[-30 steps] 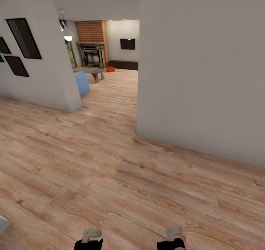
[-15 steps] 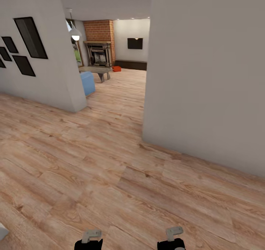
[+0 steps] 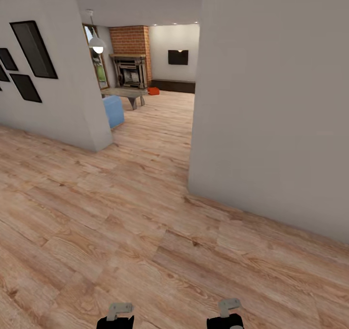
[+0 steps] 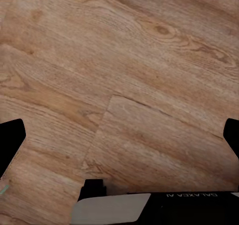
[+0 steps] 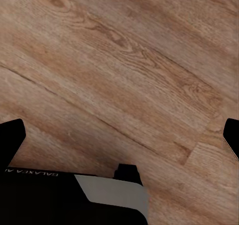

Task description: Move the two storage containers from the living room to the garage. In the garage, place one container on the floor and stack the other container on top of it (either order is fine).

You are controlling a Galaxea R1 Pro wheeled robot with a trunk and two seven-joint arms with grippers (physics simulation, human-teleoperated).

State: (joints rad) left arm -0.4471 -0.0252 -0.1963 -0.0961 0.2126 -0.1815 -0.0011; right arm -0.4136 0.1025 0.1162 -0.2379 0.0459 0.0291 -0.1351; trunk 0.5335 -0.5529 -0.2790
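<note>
Drawn slightly nearer the doorway than a moment ago, view swung a little; fetching barely begun. Left: dark picture frames point(image 3: 33, 49) on pale wall point(image 3: 58, 91). Centre, far off: brick fireplace point(image 3: 130, 57), one orange-red container point(image 3: 153, 90) on the wood floor point(image 3: 145, 212) beside it. Both sets of fingers spread wide, holding nothing.

This is a home: wood plank floor point(image 3: 121, 212), framed pictures point(image 3: 32, 49) on a wall, and a living room with brick fireplace point(image 3: 130, 57) and wall TV point(image 3: 178, 57).
</note>
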